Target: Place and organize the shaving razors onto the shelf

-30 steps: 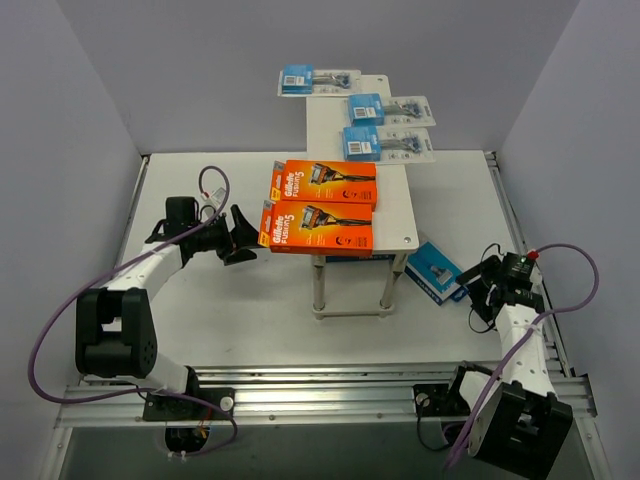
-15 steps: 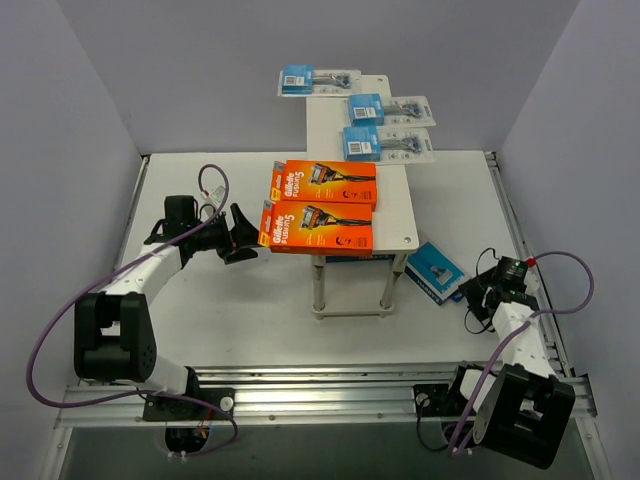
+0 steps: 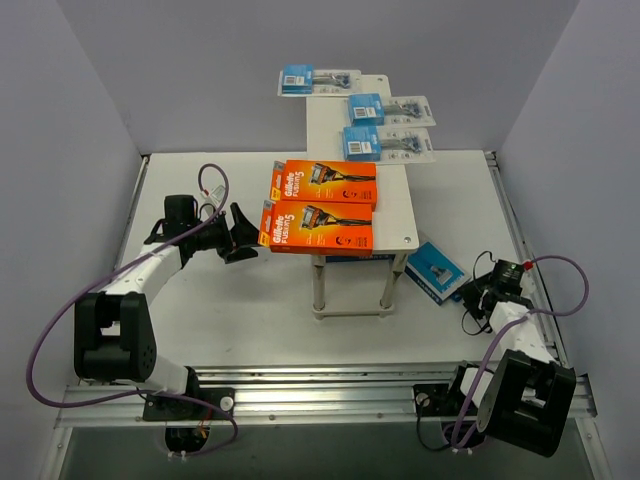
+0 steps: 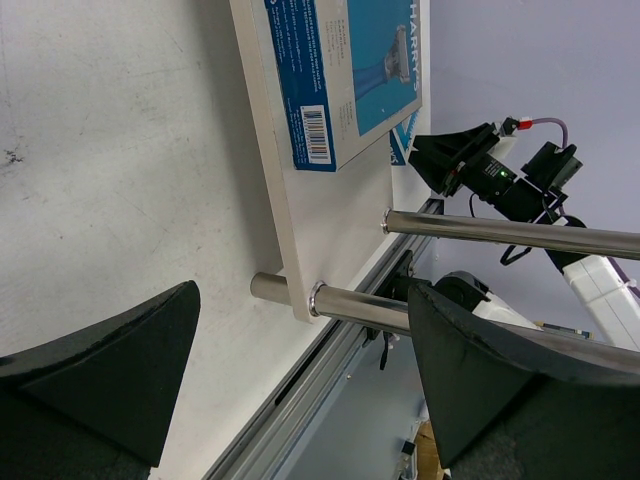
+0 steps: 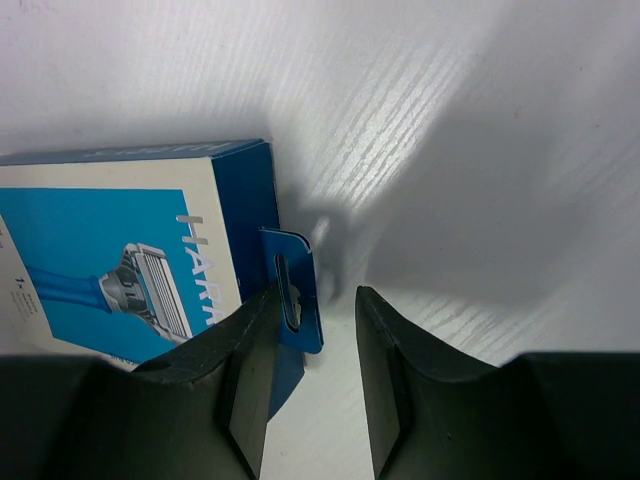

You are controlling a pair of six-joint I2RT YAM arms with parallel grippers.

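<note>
Right gripper [image 5: 318, 300] straddles the hang tab [image 5: 298, 290] of the Harry's box [image 5: 120, 250] — fingers narrow, not clamped.
Left gripper [image 3: 243, 234] at the shelf [image 3: 395, 205] top's 9 o'clock — fingers wide, empty.

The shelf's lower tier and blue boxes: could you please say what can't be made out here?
- Top view: the top of the shelf and the orange boxes hide the lower tier; only a sliver of the lower-tier box shows.
- Left wrist view: that box is cut by the top edge.
- Right wrist view: the box on the table runs off the left edge and behind a finger of the right tool.
</note>
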